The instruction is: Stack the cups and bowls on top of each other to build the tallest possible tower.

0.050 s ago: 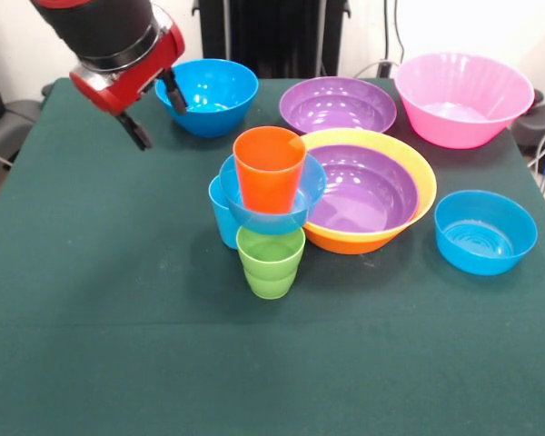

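Nearest the camera, a green cup (271,262) stands upright on the dark green worktop (109,345). On its rim sits a small blue bowl (272,211), and an orange cup (269,169) stands in that bowl, making a tower (271,213). A light blue cup (222,216) stands just behind the green one; whether it touches the tower and helps hold up the bowl is hard to tell.

Beside the tower, on the side away from the fingers, a purple bowl (363,186) nests inside a big orange-yellow bowl (418,182). Another small blue bowl (484,232) sits alone farther out on that side.

The red and black gripper (154,111) hangs above the worktop, up and off to one side of the tower, well apart from it. Its two dark fingers (136,132) are spread wide and hold nothing. A third blue bowl (207,95) sits just beside them. Beyond it lie a second purple bowl (338,104) and a large pink bowl (463,98), both far from the fingers.

The step in hand looks like choosing the next piece, with the tower partly built. The likely pick is the blue bowl next to the fingers. The next move calls for a grip on a thin rim, then a gentle, centred placing, since the tower looks narrow and easily tipped.
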